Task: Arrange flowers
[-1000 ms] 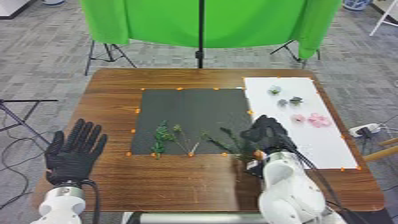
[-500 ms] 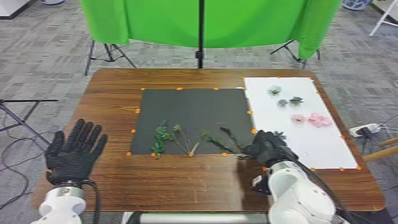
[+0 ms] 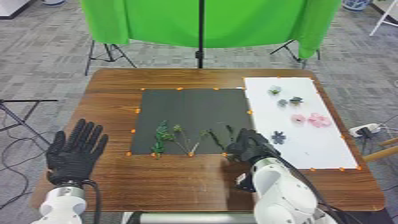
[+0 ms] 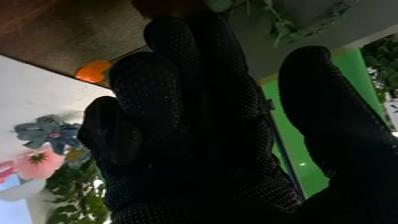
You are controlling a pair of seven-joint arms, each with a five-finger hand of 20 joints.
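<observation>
- Stems line black sheet's near edge, apparently a base for flowers.
- Right hand nearby, fingers loosely extended, seemingly empty.
- Left hand aside, fingers straight, empty.

Floor: grey, patchy pattern, runs out past the table on all visible sides. Brown wooden table, rounded corners, soft sheen toward its near edge. Green cloth hangs behind the far edge, black upright pole in front of it, black tripod legs below it on the left, more stand legs on the right. Another black stand at far left, by the table. White box just off the right edge, light wooden piece nearby. Blue-and-white pot at top right.
</observation>
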